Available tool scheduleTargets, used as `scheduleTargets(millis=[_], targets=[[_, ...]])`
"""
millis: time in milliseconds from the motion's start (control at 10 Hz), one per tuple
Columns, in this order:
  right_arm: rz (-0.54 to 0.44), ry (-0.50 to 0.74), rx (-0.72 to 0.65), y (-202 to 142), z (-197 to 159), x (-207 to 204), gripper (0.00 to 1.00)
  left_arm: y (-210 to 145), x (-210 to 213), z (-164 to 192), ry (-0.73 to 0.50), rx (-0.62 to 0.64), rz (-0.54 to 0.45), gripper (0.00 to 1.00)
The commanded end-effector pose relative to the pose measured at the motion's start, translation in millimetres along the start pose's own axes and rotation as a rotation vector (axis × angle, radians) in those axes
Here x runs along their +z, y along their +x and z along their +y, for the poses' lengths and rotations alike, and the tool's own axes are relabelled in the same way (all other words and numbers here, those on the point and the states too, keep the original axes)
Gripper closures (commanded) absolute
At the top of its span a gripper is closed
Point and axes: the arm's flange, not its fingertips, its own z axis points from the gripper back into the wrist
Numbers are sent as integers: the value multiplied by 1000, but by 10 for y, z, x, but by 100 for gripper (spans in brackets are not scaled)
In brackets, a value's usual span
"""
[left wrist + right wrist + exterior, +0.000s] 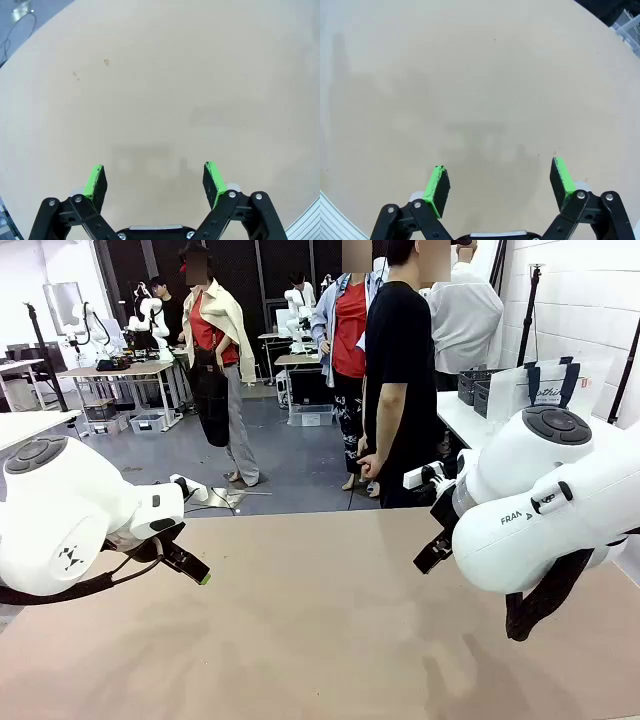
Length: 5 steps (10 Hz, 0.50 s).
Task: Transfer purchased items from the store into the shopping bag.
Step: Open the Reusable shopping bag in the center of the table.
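Left gripper (155, 176) and right gripper (498, 181), jaws spread wide and empty, hover over the bare tan table (330, 640). We find the upright shopping bag (548, 388) and the dark mesh basket (476, 386) well apart from both, on a white side table (465, 420) beyond the right arm, which we judge the nearer; both arms crouch low, fingers angled inward

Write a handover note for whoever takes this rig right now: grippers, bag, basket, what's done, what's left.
Left gripper: open, holding nothing, above the brown table.
Right gripper: open, holding nothing, above the same table.
Shopping bag: upright on the white side table at far right, beside the dark grey mesh basket; the basket's contents can't be made out.
Done: no item visibly transferred.
Left: likely bag and basket must reach the brown table, then every item goes into the bag.
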Motion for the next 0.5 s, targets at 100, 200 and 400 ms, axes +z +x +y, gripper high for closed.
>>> scheduleTargets(millis=[100, 200, 400], targets=[[0, 0, 0, 0, 0, 0, 0, 0, 1, 0, 0, 0, 0, 0], [0, 0, 0, 0, 0, 0, 0, 0, 1, 0, 0, 0, 0, 0], [0, 0, 0, 0, 0, 0, 0, 0, 1, 0, 0, 0, 0, 0]])
